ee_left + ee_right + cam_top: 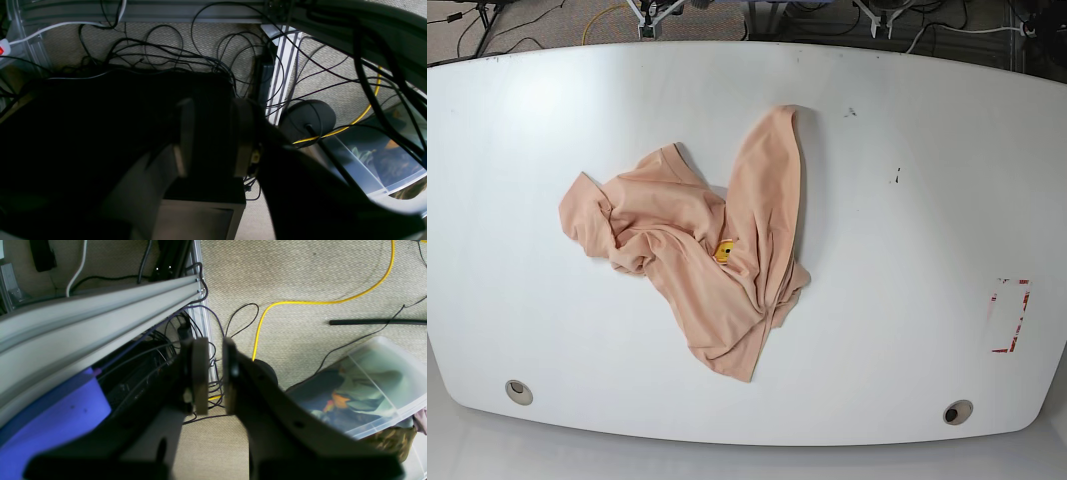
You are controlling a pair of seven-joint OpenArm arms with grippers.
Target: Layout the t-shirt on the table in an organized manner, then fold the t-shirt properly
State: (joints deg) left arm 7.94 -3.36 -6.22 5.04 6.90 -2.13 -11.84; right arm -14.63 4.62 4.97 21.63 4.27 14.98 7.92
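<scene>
My rig's left gripper (210, 140) and right gripper (210, 376): black curved jaw arms, flat tan-grey pads.

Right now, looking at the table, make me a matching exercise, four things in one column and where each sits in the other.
Things:
1. t-shirt
2. red tape outline
3. left grommet
4. smiley-face print

Places:
A. near the table's right edge
B. crumpled, left of centre
C. peeking out between shirt folds
D. near corner, base view's left

Pairs: 1-B, 2-A, 3-D, 4-C
</scene>
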